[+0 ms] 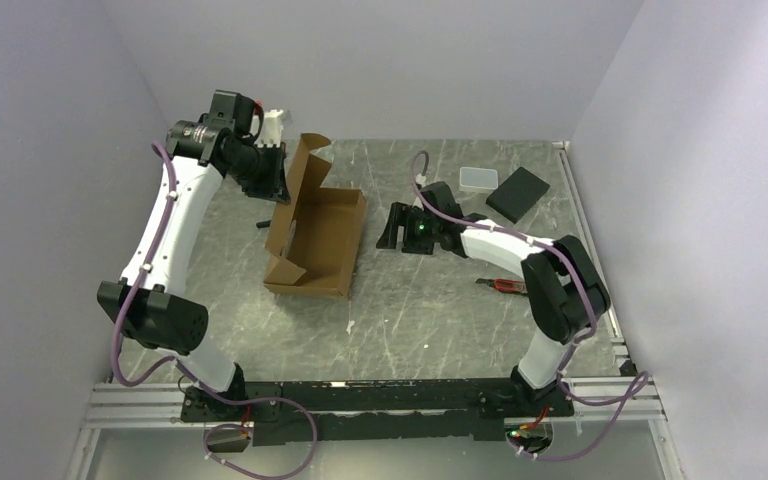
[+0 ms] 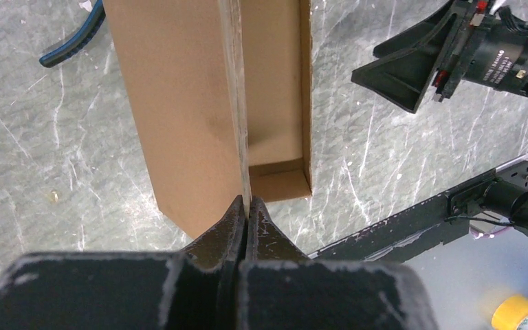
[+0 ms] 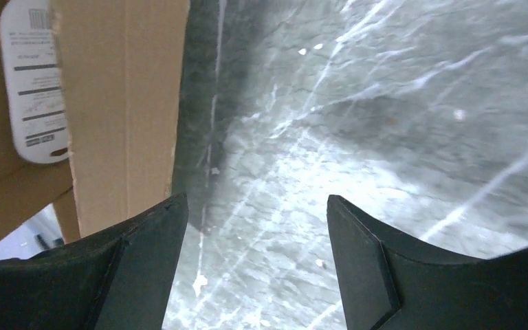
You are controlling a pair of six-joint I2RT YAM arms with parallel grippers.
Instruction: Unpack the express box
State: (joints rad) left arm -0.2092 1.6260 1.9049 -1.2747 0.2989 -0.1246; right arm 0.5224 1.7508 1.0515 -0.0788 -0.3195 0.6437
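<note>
The express box [image 1: 322,240] is a plain brown cardboard mailer lying open on the table left of centre, its tray looking empty. Its hinged lid flap [image 1: 298,175] stands up at the far left. My left gripper [image 1: 282,188] is shut on the edge of that lid; in the left wrist view the fingertips [image 2: 247,208] pinch the cardboard edge [image 2: 237,103]. My right gripper [image 1: 392,228] is open and empty just right of the box, low over the table. In the right wrist view [image 3: 258,227] the box wall [image 3: 120,103] with a white label [image 3: 34,75] is at the left.
A black flat block [image 1: 518,193] and a small white-grey case [image 1: 478,179] lie at the back right. A red-handled cutter [image 1: 505,286] lies by the right arm. A dark tool [image 2: 72,41] lies left of the box. The table is grey marble.
</note>
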